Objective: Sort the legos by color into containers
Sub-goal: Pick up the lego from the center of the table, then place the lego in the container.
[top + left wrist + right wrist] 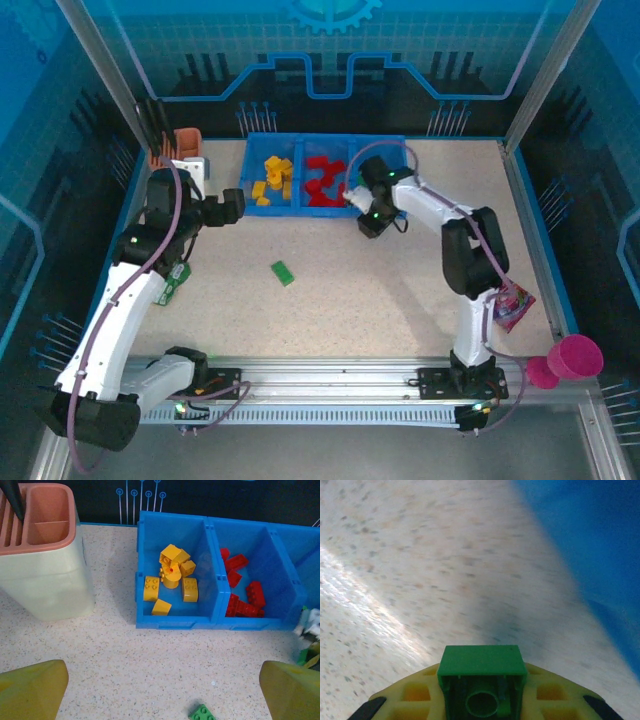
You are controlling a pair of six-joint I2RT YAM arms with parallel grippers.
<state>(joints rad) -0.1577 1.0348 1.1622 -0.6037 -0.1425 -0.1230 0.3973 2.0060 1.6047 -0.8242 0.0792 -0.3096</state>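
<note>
1. Top external view: we see a blue tray point(248, 175) at 12 o'clock on the table point(400, 290). It has three boxes side by side.
2. The yellow legos point(272, 181) lie in the left box. The red legos point(322, 180) lie in the middle box. The right arm covers most of the right box, so we cannot tell what is in it.
3. A loose green lego point(283, 272) lies flat on the table, a little toward 8 o'clock from the middle, well apart from the tray.
4. The left gripper point(234, 207) hangs at 10 o'clock, near the left end of the tray. In the left wrist view its yellow fingers point(30, 690) stand wide apart with nothing between them. The loose green lego peeks in at 6 o'clock.
5. The right gripper point(367, 224) is at 1 o'clock, just in front of the tray. In the right wrist view we see it squeezed tight on the other green lego point(482, 675), with the tray at 2 o'clock.
6. A cream holder point(188, 155) stands at 11 o'clock beside the tray. A purple packet point(513, 305) and a pink cup point(575, 357) sit at 4 o'clock.
</note>
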